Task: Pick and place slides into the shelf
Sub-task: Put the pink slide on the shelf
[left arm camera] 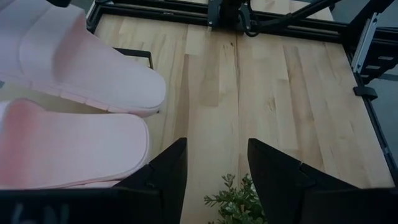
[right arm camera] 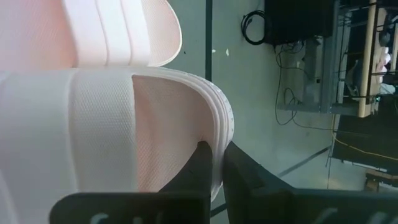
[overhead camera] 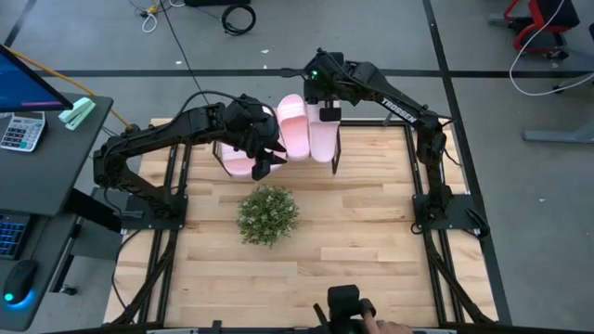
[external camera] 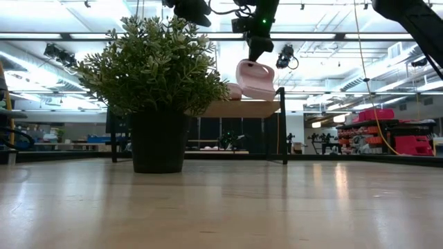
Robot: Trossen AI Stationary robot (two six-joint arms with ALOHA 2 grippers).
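Four pale pink slides show in the high view. One (overhead camera: 293, 123) lies on the shelf's top, two are partly hidden under my left arm, and one (overhead camera: 323, 141) is in my right gripper (overhead camera: 327, 112), which is shut on it. The shelf (external camera: 235, 108) stands at the table's far side on thin black legs. In the low view the held slide (external camera: 255, 79) hangs tilted just above the top board. My left gripper (left arm camera: 214, 174) is open and touches nothing. It hovers beside two slides (left arm camera: 74, 146), (left arm camera: 87, 62). My right gripper pinches the slide's sole rim (right arm camera: 216, 127) between its two fingers, at a rounded end beside the strap (right arm camera: 102, 124). One finger is on the footbed side, the other outside. The fingers come from above. The slide hangs tilted below them; whether its lower end touches the board, I cannot tell.
A bushy green plant in a dark pot (overhead camera: 267, 215) stands mid-table, near the shelf's front (external camera: 156, 76). Bare wooden tabletop (overhead camera: 362, 241) lies to the right and near side of it. A person's hand (overhead camera: 385, 327) shows at the near edge. A desk with a calculator (overhead camera: 20, 130) stands to the left.
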